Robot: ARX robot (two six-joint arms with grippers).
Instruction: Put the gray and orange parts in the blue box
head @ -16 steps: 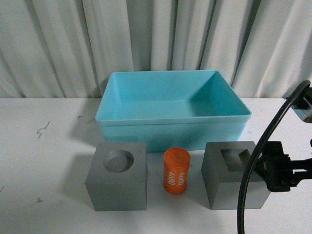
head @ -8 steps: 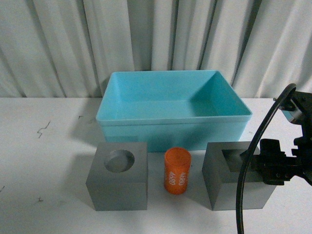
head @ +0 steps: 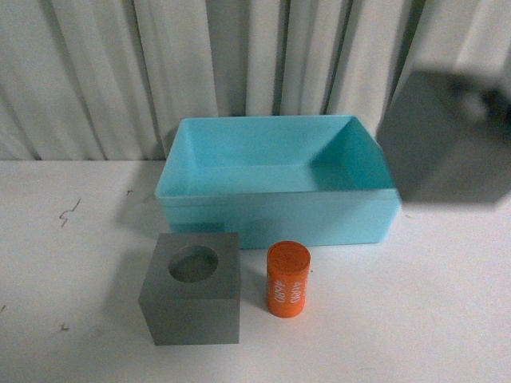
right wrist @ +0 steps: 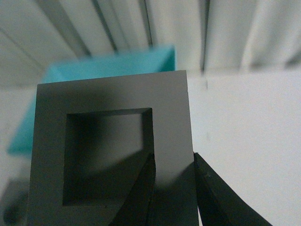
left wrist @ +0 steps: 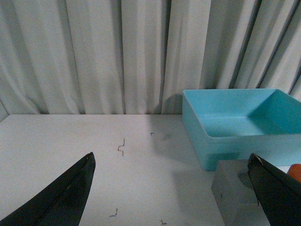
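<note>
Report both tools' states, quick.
Left tool: open, holding nothing.
Right tool: closed on the gray cube with the square recess.

Left pincer [left wrist: 170, 157] gapes; right pincer [right wrist: 173, 157] clamps cube [right wrist: 113, 94].

white pleated curtain [head: 96, 72] behind a scuffed white table [head: 64, 263], soft even light
</note>
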